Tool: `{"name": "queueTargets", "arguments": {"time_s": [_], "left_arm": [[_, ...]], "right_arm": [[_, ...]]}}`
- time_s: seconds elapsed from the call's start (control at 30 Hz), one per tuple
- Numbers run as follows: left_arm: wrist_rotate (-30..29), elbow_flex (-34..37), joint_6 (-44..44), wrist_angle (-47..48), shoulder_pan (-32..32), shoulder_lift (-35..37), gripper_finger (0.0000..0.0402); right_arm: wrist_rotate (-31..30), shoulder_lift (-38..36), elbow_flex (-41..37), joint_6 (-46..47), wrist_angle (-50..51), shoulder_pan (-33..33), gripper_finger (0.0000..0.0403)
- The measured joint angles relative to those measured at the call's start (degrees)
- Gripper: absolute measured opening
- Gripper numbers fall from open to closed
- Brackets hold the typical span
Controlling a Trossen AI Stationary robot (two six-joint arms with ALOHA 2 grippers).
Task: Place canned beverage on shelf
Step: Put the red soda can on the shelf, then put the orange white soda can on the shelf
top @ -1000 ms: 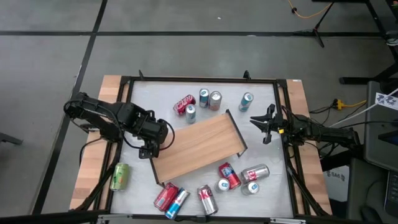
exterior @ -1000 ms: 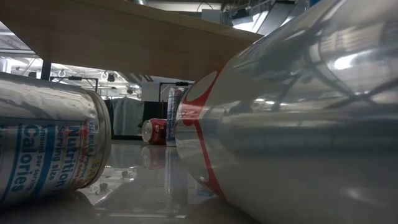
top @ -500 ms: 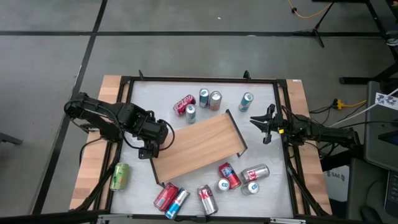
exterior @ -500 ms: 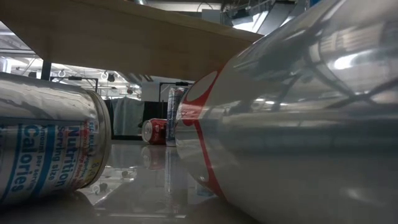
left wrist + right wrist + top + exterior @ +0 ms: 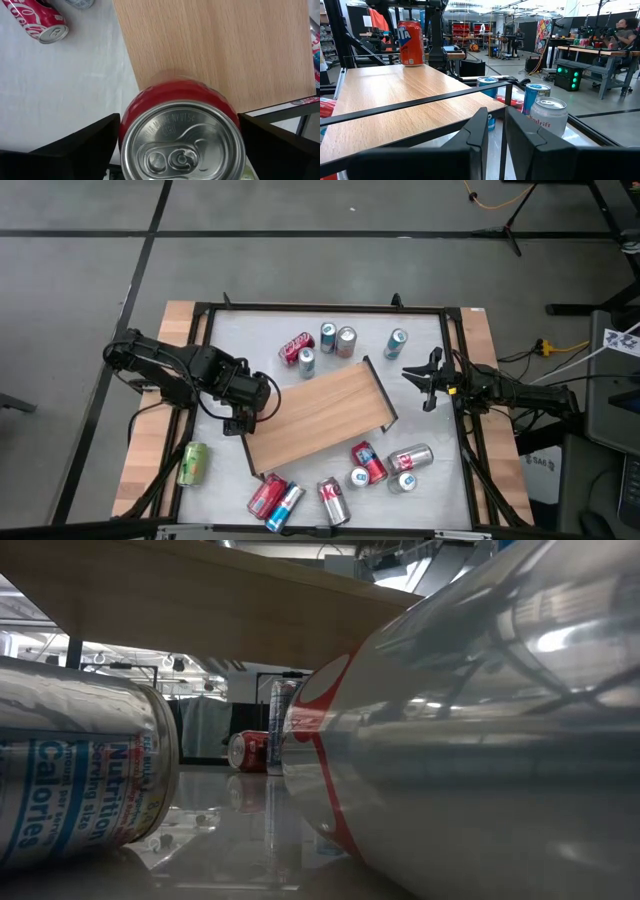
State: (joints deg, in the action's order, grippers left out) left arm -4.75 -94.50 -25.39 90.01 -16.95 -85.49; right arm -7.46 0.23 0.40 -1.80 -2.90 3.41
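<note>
The shelf (image 5: pixel 318 416), a light wooden board on a black frame, stands slanted across the middle of the white table. A red can (image 5: pixel 182 135) stands upright on the shelf's left end; it also shows in the right wrist view (image 5: pixel 410 43). My left gripper (image 5: pixel 243 408) is above it, open around it, and hides it in the high view. My right gripper (image 5: pixel 408 373) is slightly open and empty, level with the shelf's right end (image 5: pixel 420 107) and pointing at it. My left gripper has the red can between its two open fingers, one on each side of the can's wall (image 5: pixel 125 125) near the top rim. The fingers come from above, pointing down. The can is upright, and its base (image 5: pixel 410 63) sits on the shelf board near the left end.
Several cans stand or lie at the table's far side (image 5: pixel 328 338) and near side (image 5: pixel 367 463) around the shelf. A green can (image 5: pixel 192 463) lies on the white table at the left. Two lying cans (image 5: pixel 470 740) fill the low view under the shelf.
</note>
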Motion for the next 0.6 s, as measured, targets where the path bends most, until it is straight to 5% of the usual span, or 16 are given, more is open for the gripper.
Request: {"name": "queueTargets", "arguments": {"time_s": [0.6], "left_arm": [[-0.9,-3.7,-0.1,-1.5,0.1,0.0,0.0386]], "right_arm": [[0.0,0.0,0.0,0.0,0.0,0.0,0.0056]]}}
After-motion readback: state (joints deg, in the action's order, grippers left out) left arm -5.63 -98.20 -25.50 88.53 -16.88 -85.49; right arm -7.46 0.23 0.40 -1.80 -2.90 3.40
